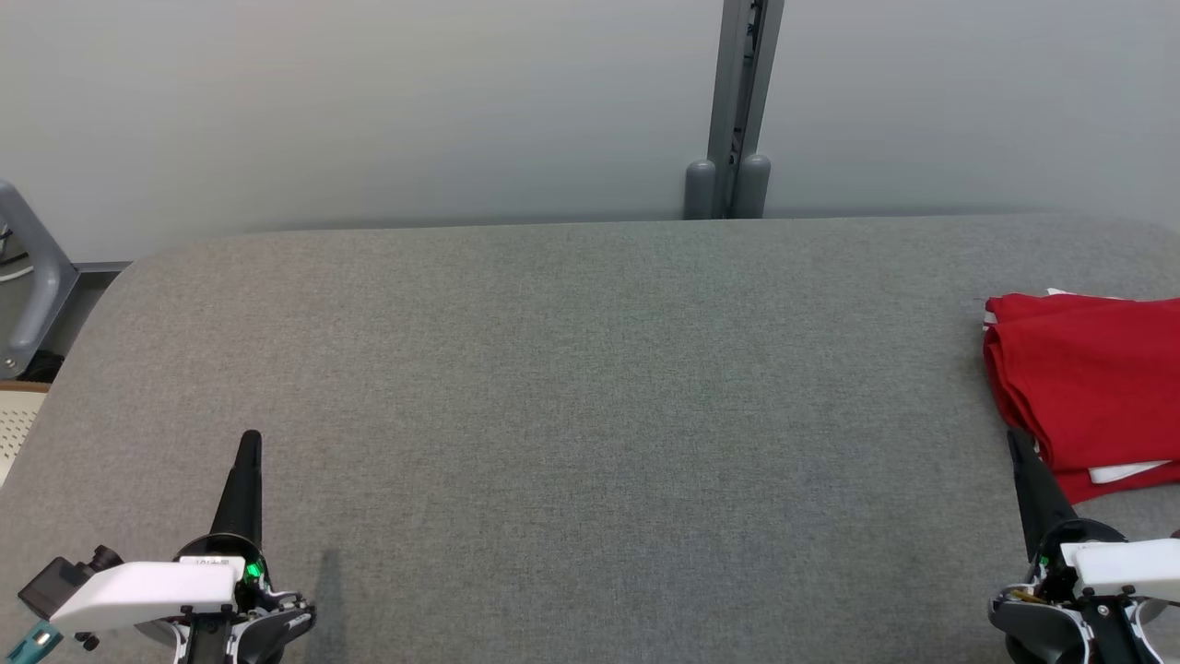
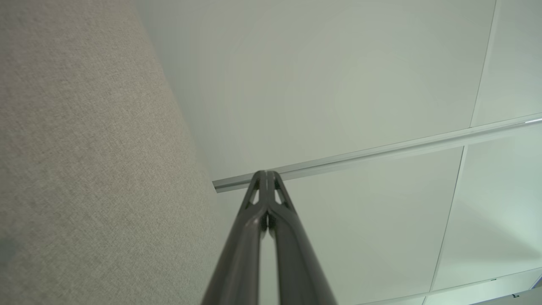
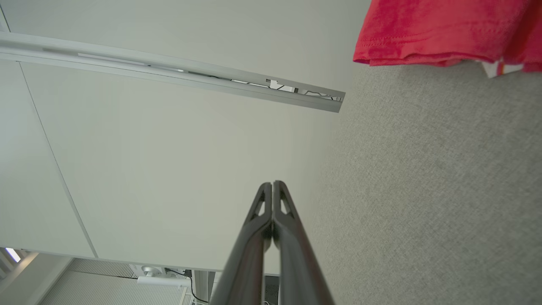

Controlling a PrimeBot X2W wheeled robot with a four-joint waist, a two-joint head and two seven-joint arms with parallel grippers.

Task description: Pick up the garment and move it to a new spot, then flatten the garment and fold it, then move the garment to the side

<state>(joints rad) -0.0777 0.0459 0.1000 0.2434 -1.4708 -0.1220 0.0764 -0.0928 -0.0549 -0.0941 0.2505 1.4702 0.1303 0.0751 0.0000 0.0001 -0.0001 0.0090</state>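
Note:
The garment (image 1: 1083, 387) is red with a bit of white showing, folded into a compact stack at the far right of the grey table (image 1: 590, 387), partly cut off by the picture's edge. Its hem (image 3: 427, 38) also shows at the top right of the right wrist view. My left gripper (image 1: 250, 441) stands at the lower left, shut and holding nothing, its fingertips (image 2: 267, 174) pressed together. At the lower right, my right gripper (image 1: 1015, 438) is shut and empty too, just in front of the garment's near left corner; its tips (image 3: 272, 185) meet.
A pale wall with a grey vertical post (image 1: 737, 111) rises behind the table's far edge. A grey metal frame (image 1: 28, 277) stands off the table's left end. The table's rounded corners lie at the far left and far right.

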